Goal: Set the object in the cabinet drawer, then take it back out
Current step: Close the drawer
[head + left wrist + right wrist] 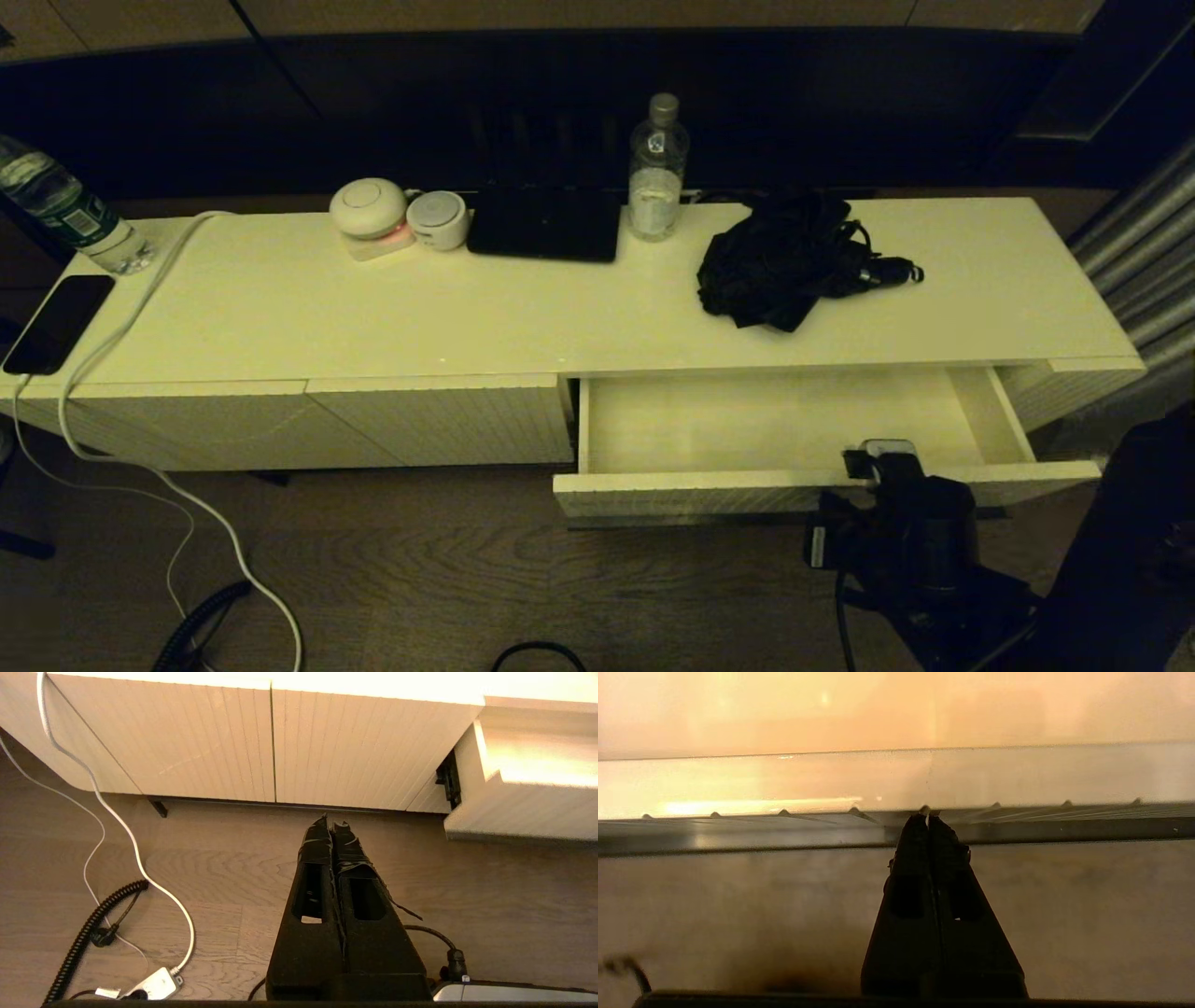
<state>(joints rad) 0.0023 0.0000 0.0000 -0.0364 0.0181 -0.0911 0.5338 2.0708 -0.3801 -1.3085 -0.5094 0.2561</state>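
The black folding umbrella (784, 261) lies bunched on the cabinet top, above the drawer, its short handle pointing right. The white drawer (775, 490) is pulled out and its inside is bare. My right gripper (878, 464) sits at the drawer's front wall, right of middle. In the right wrist view it (928, 819) is shut, tips against the dark strip (738, 833) along the drawer front, nothing held. My left gripper (332, 823) is shut and empty, high over the floor, back from the closed ribbed panels (210, 742), left of the drawer (523, 807).
On the cabinet top stand a clear water bottle (657, 168), a flat black device (546, 224), two round white gadgets (369, 210), a phone (58, 322) and another bottle (70, 215). A white cable (112, 336) runs down to the floor, near a coiled black cord (88, 933).
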